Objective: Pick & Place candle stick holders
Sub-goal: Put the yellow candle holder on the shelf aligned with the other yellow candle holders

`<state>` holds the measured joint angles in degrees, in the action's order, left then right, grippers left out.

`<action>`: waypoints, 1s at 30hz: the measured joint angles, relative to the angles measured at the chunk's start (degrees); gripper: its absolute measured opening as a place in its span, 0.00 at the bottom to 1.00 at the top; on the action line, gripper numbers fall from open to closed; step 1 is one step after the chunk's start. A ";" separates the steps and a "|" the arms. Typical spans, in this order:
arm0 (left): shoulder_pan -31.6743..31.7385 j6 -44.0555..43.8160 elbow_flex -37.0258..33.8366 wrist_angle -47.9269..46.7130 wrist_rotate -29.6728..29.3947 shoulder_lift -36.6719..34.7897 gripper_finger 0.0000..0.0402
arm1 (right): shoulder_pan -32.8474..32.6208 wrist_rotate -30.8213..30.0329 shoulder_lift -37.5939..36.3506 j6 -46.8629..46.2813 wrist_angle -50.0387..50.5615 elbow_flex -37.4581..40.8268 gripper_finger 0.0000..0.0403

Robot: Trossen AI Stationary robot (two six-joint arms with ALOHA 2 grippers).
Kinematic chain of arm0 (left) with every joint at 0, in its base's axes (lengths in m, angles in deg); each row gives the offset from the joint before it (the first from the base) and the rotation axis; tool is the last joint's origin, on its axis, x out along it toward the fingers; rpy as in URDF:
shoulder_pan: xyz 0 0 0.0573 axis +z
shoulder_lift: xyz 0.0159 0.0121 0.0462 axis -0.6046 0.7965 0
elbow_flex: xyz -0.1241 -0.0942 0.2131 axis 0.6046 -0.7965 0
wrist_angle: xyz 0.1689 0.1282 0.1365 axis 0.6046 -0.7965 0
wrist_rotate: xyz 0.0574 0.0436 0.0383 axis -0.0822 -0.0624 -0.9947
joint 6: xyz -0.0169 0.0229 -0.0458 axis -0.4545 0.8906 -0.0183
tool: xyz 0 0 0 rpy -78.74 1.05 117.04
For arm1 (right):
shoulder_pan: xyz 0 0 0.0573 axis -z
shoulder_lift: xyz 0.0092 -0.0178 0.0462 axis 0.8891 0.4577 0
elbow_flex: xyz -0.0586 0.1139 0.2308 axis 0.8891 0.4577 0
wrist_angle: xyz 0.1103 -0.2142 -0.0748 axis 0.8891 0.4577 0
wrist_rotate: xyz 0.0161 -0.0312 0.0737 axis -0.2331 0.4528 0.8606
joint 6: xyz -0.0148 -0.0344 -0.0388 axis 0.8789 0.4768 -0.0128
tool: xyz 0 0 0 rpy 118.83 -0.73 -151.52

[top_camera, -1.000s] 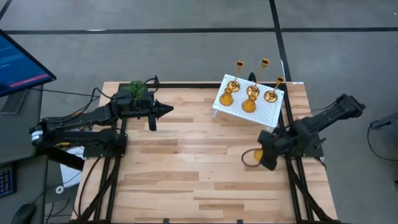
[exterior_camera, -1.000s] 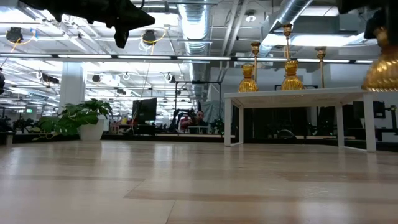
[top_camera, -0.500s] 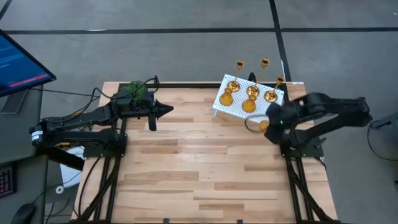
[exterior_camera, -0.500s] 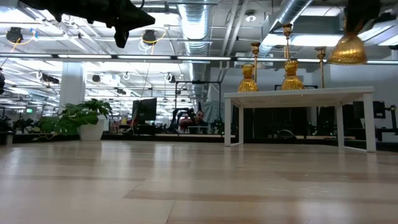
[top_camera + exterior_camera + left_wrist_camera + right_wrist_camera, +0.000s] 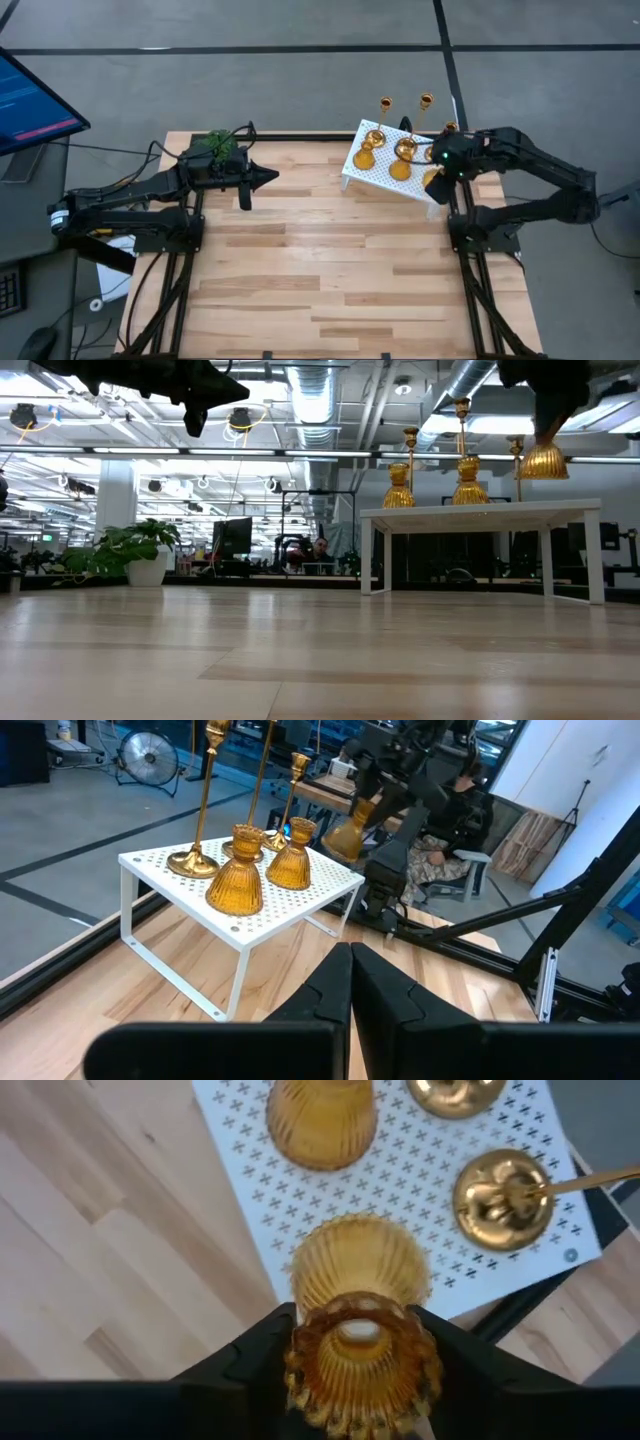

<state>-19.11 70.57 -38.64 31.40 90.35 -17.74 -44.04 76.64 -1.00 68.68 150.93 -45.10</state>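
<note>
My right gripper [image 5: 437, 176] is shut on a squat amber bulb-shaped candle holder [image 5: 360, 1330] just above the near right corner of the white perforated stand [image 5: 378, 178]. In the low view the holder [image 5: 545, 460] hangs clear above the stand top [image 5: 480, 512]. Two more amber holders [image 5: 365, 158] [image 5: 400, 170] and three tall brass sticks [image 5: 425, 100] stand on their bases on the stand. My left gripper [image 5: 270, 178] is shut and empty, in the air over the table's far left. My right gripper pinches the amber holder's ribbed upper cup [image 5: 360, 1365] between its two fingers [image 5: 262, 1348], one on each side. The fingers come from above, pointing down. The holder hangs upright below them, wide bulb end [image 5: 358, 1260] down, clear of the stand.
A green leafy plant [image 5: 218, 142] sits at the table's far left edge beside the left arm. A monitor [image 5: 30, 100] stands off the table's left. The wooden table top [image 5: 320, 270] lies bare in the middle and near side.
My right gripper has carried the amber holder from low over the table's right side toward the far edge and up, to just above the stand's near right corner. It has stayed shut on the holder, which remains upright.
</note>
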 joint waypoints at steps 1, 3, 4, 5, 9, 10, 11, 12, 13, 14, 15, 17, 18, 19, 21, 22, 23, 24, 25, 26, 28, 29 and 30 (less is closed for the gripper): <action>0.00 0.00 0.00 0.00 0.00 0.00 0.02 | 0.91 0.08 0.00 0.76 -0.36 0.04 0.44; 0.00 0.00 0.00 0.01 0.00 0.00 0.02 | 2.59 1.65 -0.02 2.15 -1.77 0.82 0.44; -0.02 0.00 0.00 0.00 0.01 0.00 0.02 | 3.24 2.32 0.00 2.78 -2.37 1.32 0.43; -0.01 0.00 0.00 0.00 0.00 0.00 0.02 | 3.91 2.57 0.03 3.59 -2.54 1.81 0.42; -0.02 0.00 0.00 0.01 0.01 0.00 0.02 | 6.83 1.75 -0.03 6.81 -4.99 3.72 0.39; -0.02 0.00 0.00 0.00 0.00 0.00 0.02 | 7.56 2.01 0.01 7.35 -6.26 4.30 0.39; 0.00 0.00 0.00 0.00 0.00 0.00 0.02 | 8.35 2.16 0.09 7.79 -6.96 4.75 0.40; -0.01 0.00 0.00 0.00 0.00 0.00 0.02 | 9.07 2.24 0.05 8.06 -7.13 5.29 0.41; 0.00 0.00 0.00 0.00 0.00 0.00 0.02 | 9.76 2.53 -0.02 8.48 -7.21 5.85 0.42; -0.02 0.00 0.00 0.01 0.00 0.00 0.02 | 10.30 2.94 -0.02 8.97 -7.54 6.31 0.44; -0.02 0.00 0.00 0.01 0.02 0.00 0.02 | 10.79 3.23 0.02 9.22 -8.17 6.75 0.45; 0.00 0.00 0.00 0.00 0.00 0.00 0.02 | 11.21 4.01 0.01 9.46 -9.00 7.79 0.44; 0.00 0.00 0.00 0.00 0.00 0.00 0.02 | 11.32 4.31 0.00 9.46 -9.45 8.37 0.43; 0.00 0.00 0.00 0.00 0.01 0.00 0.02 | 11.47 4.47 -0.01 9.49 -10.06 8.78 0.42; -0.02 0.00 0.00 0.00 0.02 0.00 0.02 | 11.47 4.49 -0.13 10.31 -10.76 9.18 0.40; -0.01 0.00 0.00 0.00 0.02 0.00 0.02 | 11.47 4.36 -0.13 10.78 -10.85 9.22 0.39; 0.00 0.00 0.00 0.00 0.02 0.00 0.02 | 11.47 4.33 -0.13 11.00 -11.06 9.25 0.39; 0.00 0.00 0.00 0.00 0.01 0.00 0.02 | 11.47 4.13 -0.11 11.11 -11.32 9.25 0.39; 0.00 0.00 0.00 0.00 0.02 0.00 0.02 | 11.45 3.78 -0.07 11.11 -11.62 9.25 0.40; 0.00 0.00 0.00 0.00 0.02 0.00 0.02 | 11.45 3.34 -0.04 11.09 -11.81 9.28 0.42; 0.00 0.00 0.00 0.00 0.00 0.00 0.02 | 11.45 2.89 0.01 11.11 -11.23 9.53 0.47; -0.02 0.00 0.00 0.00 0.02 0.00 0.02 | 11.47 2.83 0.09 11.11 -11.28 9.57 0.50; -0.01 0.00 0.00 0.00 0.02 0.00 0.02 | 11.47 2.82 0.08 11.11 -11.68 9.54 0.52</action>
<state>-19.13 70.57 -38.64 31.40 90.37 -17.74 -32.57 79.46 -0.92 79.79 139.25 -35.56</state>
